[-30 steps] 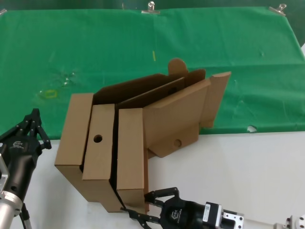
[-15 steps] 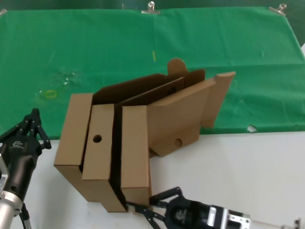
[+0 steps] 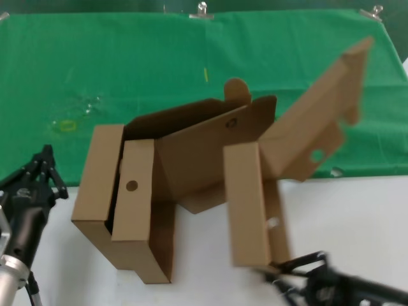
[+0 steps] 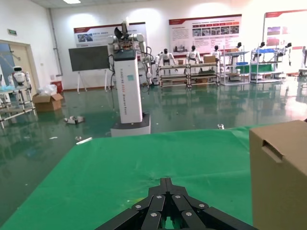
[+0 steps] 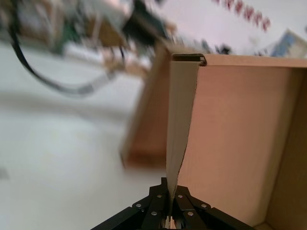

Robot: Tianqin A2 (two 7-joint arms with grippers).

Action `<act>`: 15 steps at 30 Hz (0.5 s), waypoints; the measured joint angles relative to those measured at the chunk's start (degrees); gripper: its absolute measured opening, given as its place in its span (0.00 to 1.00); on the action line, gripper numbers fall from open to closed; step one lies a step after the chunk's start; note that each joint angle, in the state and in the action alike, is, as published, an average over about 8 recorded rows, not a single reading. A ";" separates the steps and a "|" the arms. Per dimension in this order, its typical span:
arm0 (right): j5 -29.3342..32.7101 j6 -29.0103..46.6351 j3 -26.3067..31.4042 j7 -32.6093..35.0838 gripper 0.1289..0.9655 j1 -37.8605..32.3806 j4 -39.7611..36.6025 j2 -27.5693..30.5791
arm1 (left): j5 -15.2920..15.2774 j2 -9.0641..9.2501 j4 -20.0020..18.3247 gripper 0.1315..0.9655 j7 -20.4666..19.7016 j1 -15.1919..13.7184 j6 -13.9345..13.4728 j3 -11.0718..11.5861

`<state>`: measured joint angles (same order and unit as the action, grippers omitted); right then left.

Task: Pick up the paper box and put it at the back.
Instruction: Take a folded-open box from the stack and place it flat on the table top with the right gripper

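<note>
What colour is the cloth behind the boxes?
Green cloth, clearest in the head view.

Larger brown cardboard box [image 3: 121, 210] sits on white tabletop [image 3: 357, 223], its far end over cloth edge; narrow panel with round hole [image 3: 132, 186] faces up. Metal clips [image 3: 203, 9] at far edge. Left wrist view: hall with white pillar [image 4: 128, 86], shelving [image 4: 192, 72], wall posters [image 4: 204, 28].
</note>
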<state>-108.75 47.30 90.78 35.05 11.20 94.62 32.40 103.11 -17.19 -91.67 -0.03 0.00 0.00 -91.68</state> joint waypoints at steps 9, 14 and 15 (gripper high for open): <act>19.59 -19.38 -4.68 -10.32 0.02 -0.56 1.32 5.10 | 0.00 0.00 0.00 0.01 0.00 0.00 0.00 0.00; 33.88 -24.14 -3.74 -15.46 0.02 -8.82 -5.24 4.00 | 0.00 0.00 0.00 0.01 0.00 0.00 0.00 0.00; 36.72 -24.19 -3.51 -16.25 0.02 -10.65 -6.72 3.37 | 0.00 0.00 0.00 0.01 0.00 0.00 0.00 0.00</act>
<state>-72.03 23.11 87.27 18.79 0.56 87.90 35.77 103.11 -17.19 -91.67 -0.02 0.00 0.00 -91.68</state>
